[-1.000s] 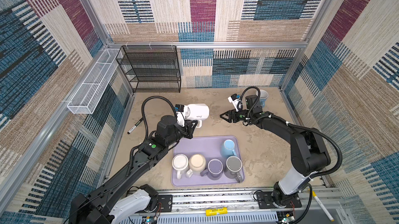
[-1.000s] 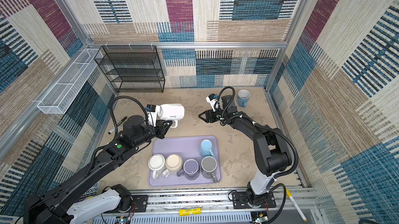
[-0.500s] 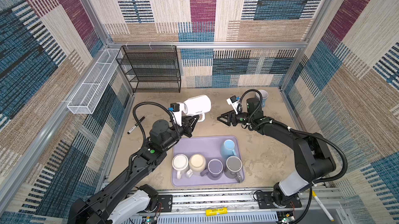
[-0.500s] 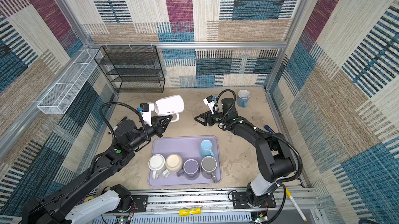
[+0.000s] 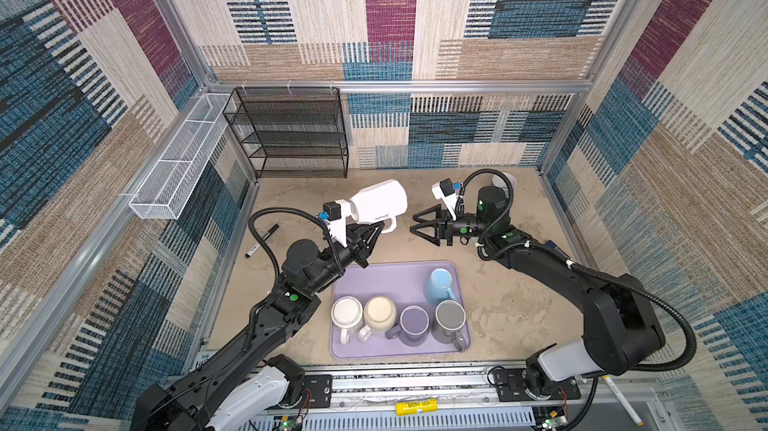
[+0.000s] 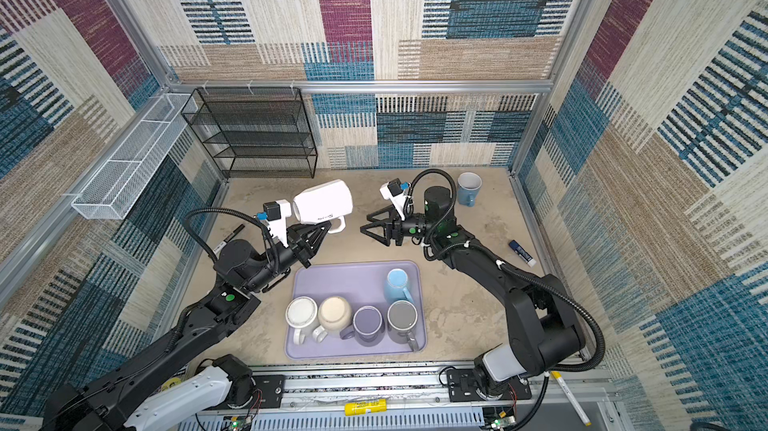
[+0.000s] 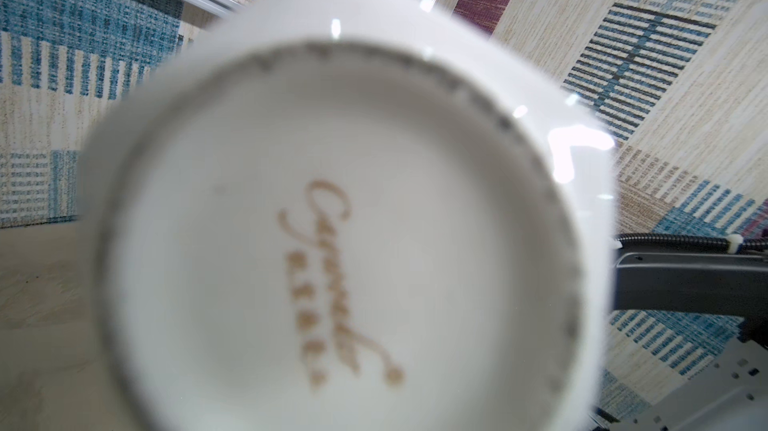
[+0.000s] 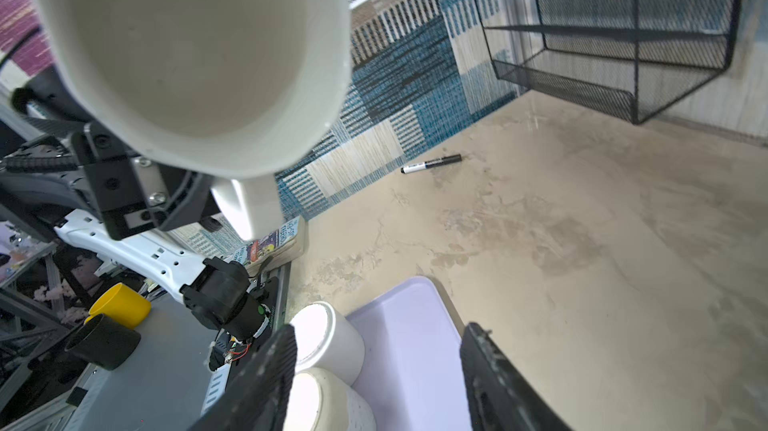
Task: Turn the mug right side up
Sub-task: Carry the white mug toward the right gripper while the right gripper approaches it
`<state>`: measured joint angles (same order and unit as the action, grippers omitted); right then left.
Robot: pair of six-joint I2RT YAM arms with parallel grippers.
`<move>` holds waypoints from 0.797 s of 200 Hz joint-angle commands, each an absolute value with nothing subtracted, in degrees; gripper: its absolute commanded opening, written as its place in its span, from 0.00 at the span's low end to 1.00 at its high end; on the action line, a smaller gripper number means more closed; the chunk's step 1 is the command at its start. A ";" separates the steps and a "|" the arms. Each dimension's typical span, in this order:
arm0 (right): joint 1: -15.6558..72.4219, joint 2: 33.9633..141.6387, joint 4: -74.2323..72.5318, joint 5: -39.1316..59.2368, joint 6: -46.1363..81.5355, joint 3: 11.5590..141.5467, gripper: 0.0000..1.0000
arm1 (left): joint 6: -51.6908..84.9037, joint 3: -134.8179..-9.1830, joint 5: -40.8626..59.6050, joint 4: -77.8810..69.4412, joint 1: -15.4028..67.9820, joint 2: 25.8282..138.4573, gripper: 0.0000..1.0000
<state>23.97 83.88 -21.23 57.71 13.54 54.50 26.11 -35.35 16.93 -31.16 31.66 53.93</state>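
The white mug hangs in the air on its side above the table, behind the purple tray. My left gripper is shut on its handle. The mug's base, with gold lettering, fills the left wrist view and hides the jaws there. Its open mouth faces my right gripper, which is open and empty a short way to the mug's right, not touching it.
A purple tray near the front holds several mugs. A blue mug stands at the back right. A black marker lies at the left. A black wire shelf and a white wire basket stand at the back left.
My left arm has lifted the white mug higher and tilted its mouth end up. My right gripper has shifted slightly left toward it, still open.
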 commanded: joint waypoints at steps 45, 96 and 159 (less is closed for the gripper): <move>26.56 81.91 -32.86 61.92 18.27 55.19 0.63 | 28.39 -35.01 24.71 -44.65 31.64 54.83 0.00; 28.95 82.27 -39.64 64.41 21.77 55.54 0.58 | 29.00 -34.63 26.66 -46.61 31.64 54.93 0.00; 31.67 82.18 -42.88 65.83 22.94 56.42 0.44 | 29.74 -33.90 29.42 -49.89 31.64 56.01 0.00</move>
<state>30.92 82.28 -38.28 64.34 21.12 55.77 27.55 -33.87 27.20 -42.24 31.64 55.46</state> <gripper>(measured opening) 0.470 0.168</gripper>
